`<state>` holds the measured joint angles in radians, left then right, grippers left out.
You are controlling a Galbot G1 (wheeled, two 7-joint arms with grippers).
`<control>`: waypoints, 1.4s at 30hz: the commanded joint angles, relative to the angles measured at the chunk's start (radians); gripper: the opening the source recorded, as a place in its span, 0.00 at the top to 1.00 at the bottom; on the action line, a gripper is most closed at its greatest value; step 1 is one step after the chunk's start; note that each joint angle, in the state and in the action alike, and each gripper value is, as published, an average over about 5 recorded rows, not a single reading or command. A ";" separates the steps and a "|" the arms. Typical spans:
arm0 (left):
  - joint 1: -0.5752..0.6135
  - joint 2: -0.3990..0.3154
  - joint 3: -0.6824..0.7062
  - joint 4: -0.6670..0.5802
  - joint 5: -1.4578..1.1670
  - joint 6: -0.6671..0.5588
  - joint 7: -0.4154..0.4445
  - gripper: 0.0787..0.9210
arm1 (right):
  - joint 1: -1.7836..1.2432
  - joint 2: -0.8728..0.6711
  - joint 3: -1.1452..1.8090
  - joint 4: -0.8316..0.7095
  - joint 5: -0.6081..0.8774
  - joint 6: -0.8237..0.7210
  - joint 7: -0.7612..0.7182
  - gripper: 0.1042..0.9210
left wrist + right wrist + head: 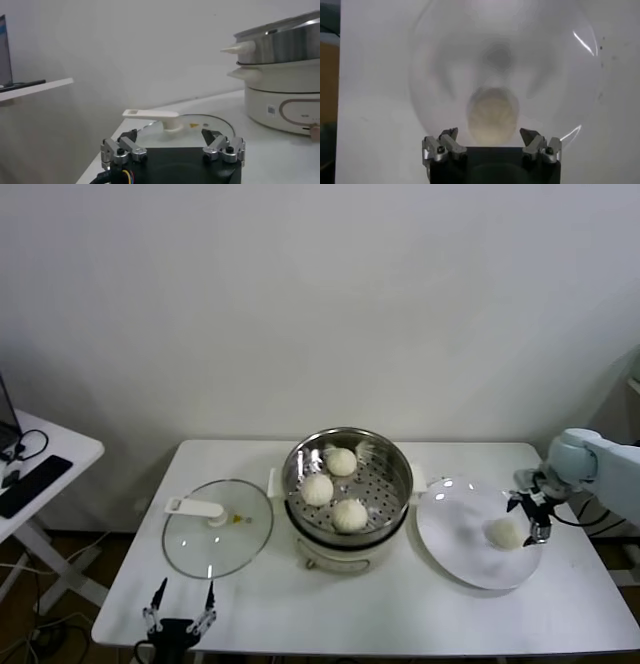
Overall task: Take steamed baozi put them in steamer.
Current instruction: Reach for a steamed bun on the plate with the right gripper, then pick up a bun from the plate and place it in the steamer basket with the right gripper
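Note:
Three baozi (pixel 341 461) (pixel 318 489) (pixel 349 514) lie in the steel steamer (pixel 389 456) on its cream-white pot base at the table's middle. A fourth baozi (pixel 505 533) lies on the white plate (pixel 455 529) at the right. My right gripper (pixel 534 518) is open, just right of and above this bun. In the right wrist view the bun (pixel 492 115) sits between the spread fingertips of that gripper (pixel 489 134), not gripped. My left gripper (pixel 180 608) is open and parked at the table's front left edge.
A glass lid (pixel 217 527) with a white handle lies flat left of the steamer; it also shows in the left wrist view (pixel 165 119), with the steamer (pixel 282 45) to its right. A side table (pixel 40 459) with a dark device stands at far left.

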<state>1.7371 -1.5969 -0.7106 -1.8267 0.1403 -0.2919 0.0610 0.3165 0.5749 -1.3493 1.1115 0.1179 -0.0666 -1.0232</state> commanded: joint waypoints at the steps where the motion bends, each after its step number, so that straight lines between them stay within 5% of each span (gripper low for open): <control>1: 0.005 0.003 -0.002 0.000 0.002 -0.003 -0.003 0.12 | -0.142 0.048 0.136 -0.104 -0.057 0.016 0.013 0.12; 20: 0.010 -0.001 0.002 0.001 0.007 -0.013 -0.004 0.12 | -0.172 0.089 0.174 -0.138 -0.097 0.043 0.007 0.13; 30: 0.007 0.002 -0.003 0.004 0.003 -0.014 -0.005 0.12 | -0.114 0.081 0.149 -0.117 -0.092 0.046 -0.002 0.32; 42: -0.002 0.006 0.000 0.004 0.001 -0.010 -0.005 0.12 | 0.453 0.022 -0.288 0.213 0.143 -0.013 -0.005 0.37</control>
<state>1.7383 -1.5930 -0.7127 -1.8232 0.1423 -0.3047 0.0559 0.3223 0.6248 -1.3076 1.0753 0.0849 -0.0382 -1.0277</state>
